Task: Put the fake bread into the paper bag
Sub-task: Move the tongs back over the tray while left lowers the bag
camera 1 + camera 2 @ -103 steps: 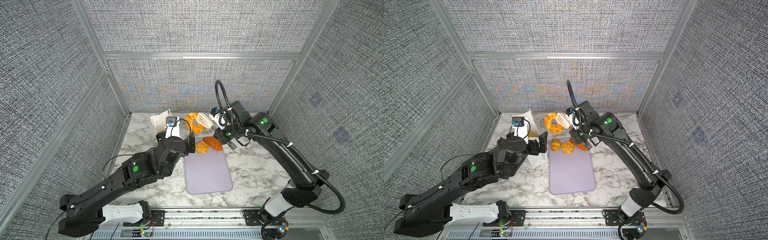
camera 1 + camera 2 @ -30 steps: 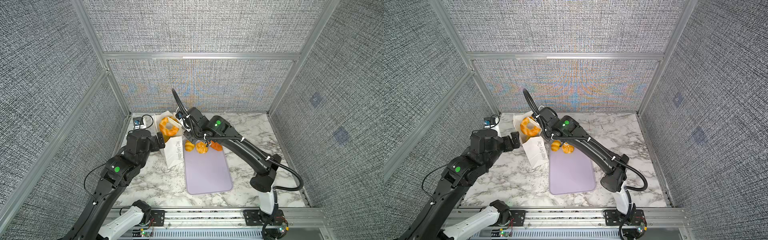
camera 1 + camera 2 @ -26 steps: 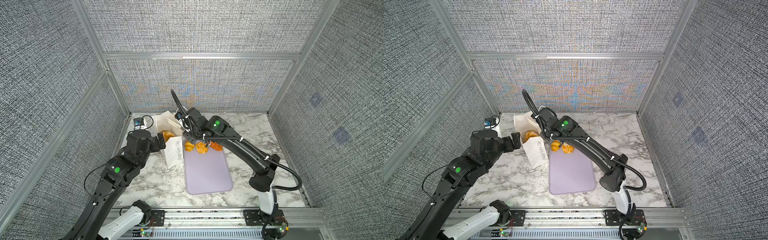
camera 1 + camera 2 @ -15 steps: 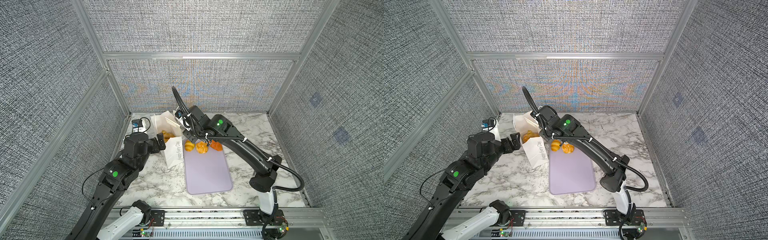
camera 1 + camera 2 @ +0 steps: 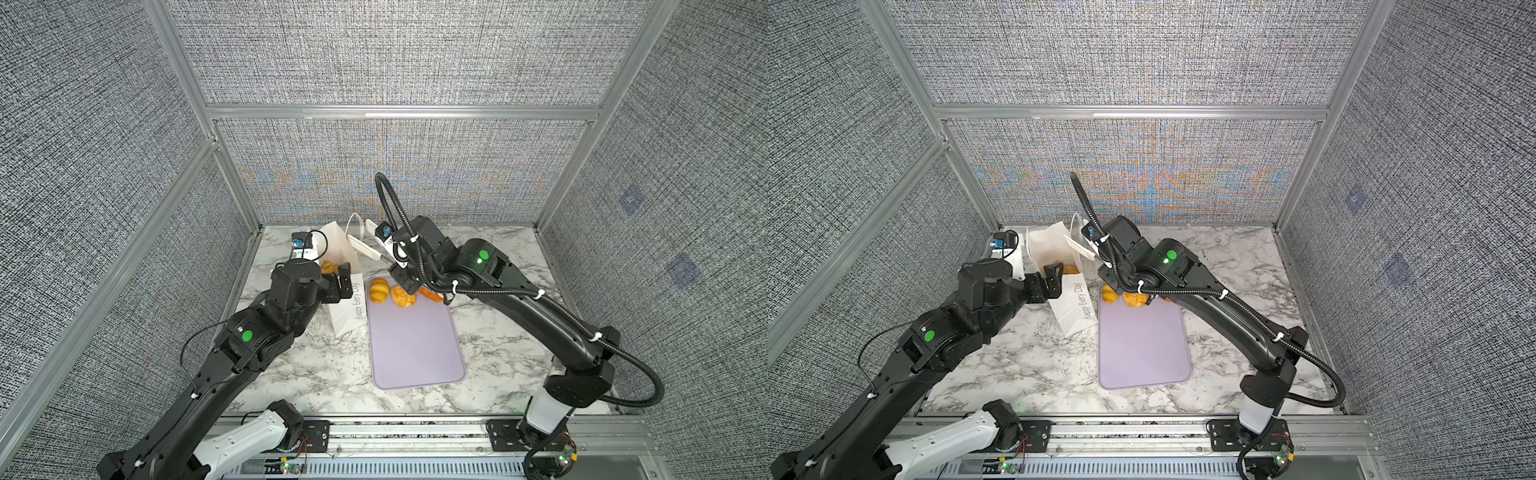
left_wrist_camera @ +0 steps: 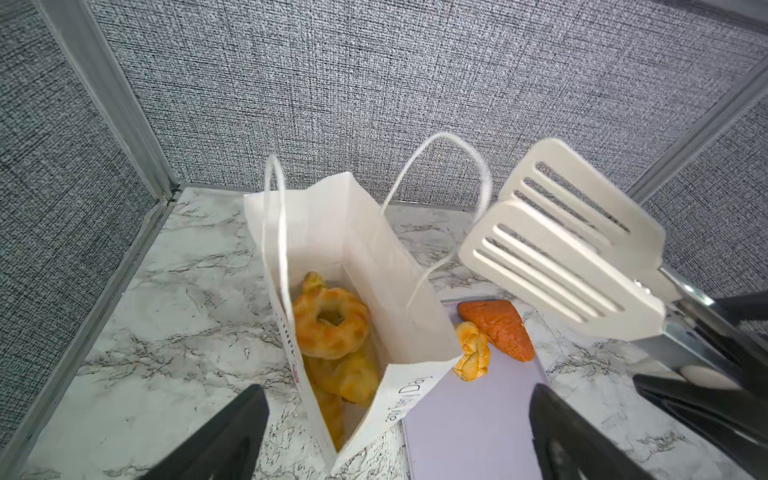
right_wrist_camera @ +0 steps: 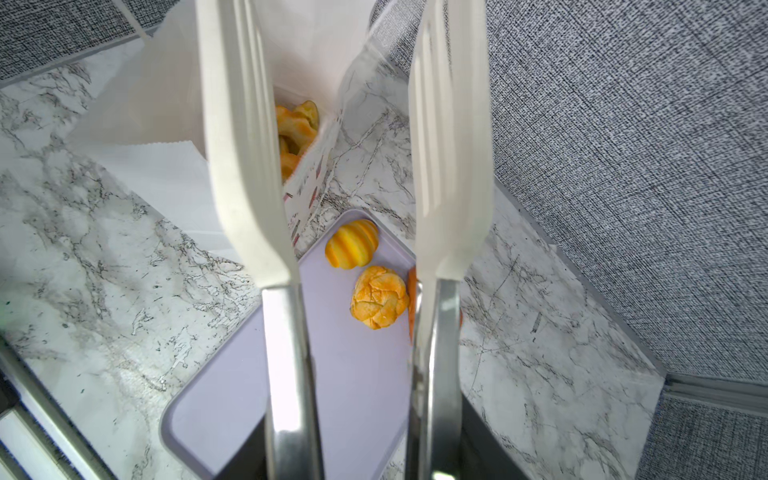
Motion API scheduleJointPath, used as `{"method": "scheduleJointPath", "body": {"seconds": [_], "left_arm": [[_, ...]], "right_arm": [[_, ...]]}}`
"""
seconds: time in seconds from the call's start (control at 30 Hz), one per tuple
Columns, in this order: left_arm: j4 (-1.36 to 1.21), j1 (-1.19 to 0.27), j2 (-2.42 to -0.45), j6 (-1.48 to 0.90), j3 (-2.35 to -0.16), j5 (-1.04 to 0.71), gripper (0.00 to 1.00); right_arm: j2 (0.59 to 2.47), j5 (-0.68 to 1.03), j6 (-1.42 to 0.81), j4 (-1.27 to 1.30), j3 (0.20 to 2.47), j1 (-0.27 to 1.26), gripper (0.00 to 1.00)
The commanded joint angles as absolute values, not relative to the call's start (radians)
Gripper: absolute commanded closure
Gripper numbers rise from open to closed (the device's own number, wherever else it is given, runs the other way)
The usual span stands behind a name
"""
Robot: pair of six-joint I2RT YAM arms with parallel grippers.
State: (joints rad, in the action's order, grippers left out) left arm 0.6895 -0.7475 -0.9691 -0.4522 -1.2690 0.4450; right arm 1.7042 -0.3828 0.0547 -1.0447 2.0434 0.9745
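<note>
Fake bread: a glossy golden ring doughnut (image 6: 330,322) inside the tall white paper bag (image 6: 332,232) shows whole only from the left wrist. The left gripper (image 6: 397,390) gapes wide and empty; the right gripper (image 5: 397,262) clasps spread white slotted tongs (image 6: 552,253).

My left arm (image 5: 245,336) stretches forward and up from the near left corner, its tool (image 6: 397,390) gaping wide. My right arm (image 5: 536,309) bends in toward the middle, wrist tipped down, its tool (image 5: 395,266) gripping the tongs (image 6: 552,266), blades parted.
</note>
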Motion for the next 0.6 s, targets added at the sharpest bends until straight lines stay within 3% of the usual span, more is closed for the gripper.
{"method": "scheduleJointPath", "body": {"seconds": [0.0,0.3,0.57], "left_arm": [[0.639,-0.798,-0.993,-0.442,-1.278,0.513,0.01],[0.6,-0.891,-1.055,-0.433,-1.29,0.554,0.01],[0.569,-0.934,-1.107,-0.433,-1.292,0.549,0.01]], "right_arm": [[1.664,-0.468,0.022,-1.025,1.991,0.972,0.52],[1.52,-0.559,-0.045,-1.029,1.771,0.916,0.52],[1.456,-0.542,-0.071,-1.034,1.588,0.809,0.5]]}}
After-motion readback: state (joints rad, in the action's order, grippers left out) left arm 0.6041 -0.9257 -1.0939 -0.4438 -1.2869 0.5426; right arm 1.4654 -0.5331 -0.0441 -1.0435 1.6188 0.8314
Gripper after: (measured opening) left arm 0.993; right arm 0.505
